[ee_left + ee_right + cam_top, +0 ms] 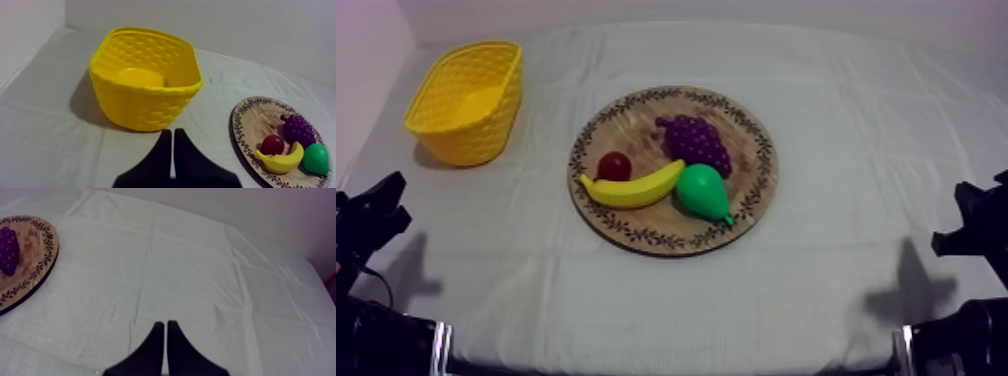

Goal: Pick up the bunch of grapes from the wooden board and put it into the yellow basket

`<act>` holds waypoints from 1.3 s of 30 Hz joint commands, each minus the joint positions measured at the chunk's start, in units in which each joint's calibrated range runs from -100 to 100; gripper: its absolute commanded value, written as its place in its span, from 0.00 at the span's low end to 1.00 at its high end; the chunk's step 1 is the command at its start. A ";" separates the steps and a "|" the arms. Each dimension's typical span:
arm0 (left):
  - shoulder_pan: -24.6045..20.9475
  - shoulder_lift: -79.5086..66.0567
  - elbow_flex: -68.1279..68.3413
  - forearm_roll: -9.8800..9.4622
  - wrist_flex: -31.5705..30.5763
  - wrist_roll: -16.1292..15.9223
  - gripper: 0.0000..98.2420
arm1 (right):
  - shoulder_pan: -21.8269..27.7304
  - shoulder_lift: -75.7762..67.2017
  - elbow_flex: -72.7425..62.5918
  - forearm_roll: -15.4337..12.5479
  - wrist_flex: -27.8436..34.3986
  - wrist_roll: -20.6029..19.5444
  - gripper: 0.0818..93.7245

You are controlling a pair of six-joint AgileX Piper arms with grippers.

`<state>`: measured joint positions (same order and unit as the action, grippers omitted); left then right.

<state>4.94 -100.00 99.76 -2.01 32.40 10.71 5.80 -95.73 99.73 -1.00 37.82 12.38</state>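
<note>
your bunch of grapes [694,140] lies on the wooden board [636,236], on its far half, behind the banana [633,188] and the pear [704,192]. its long side runs on a slant: one end points back toward the yellow basket [466,95], the other toward your right arm.

the board sits mid-counter [836,250], so the grapes are about as far from one arm as from the other, maybe a bit nearer the right. but the basket is on your left, just in front of the left pincer [172,136] — so i think the left arm is the better pick.

from that pincer the grapes lie ahead and off to its right, past the small red fruit [272,144], well apart from it. the left pincer has its fingers pressed together on nothing, and so does the right pincer [163,325] — you would have to open up first.
</note>
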 commanded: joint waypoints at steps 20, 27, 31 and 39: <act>0.02 0.00 0.01 -0.02 0.02 -0.01 0.00 | 0.02 -0.02 0.04 0.00 0.00 0.01 0.00; 0.02 0.00 0.01 -0.02 0.02 -0.09 0.00 | 0.02 -0.02 0.04 0.00 0.00 0.01 0.00; -0.01 0.00 0.01 -0.02 0.02 -1.92 0.00 | 0.02 -0.02 0.04 0.00 0.00 0.02 0.00; -0.82 0.86 -0.12 0.16 -2.28 -5.11 0.00 | 0.02 -0.02 0.04 0.00 0.00 0.04 0.00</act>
<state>3.97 -99.58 99.76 -1.84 30.37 5.75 5.80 -95.73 99.73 -1.00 37.82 12.42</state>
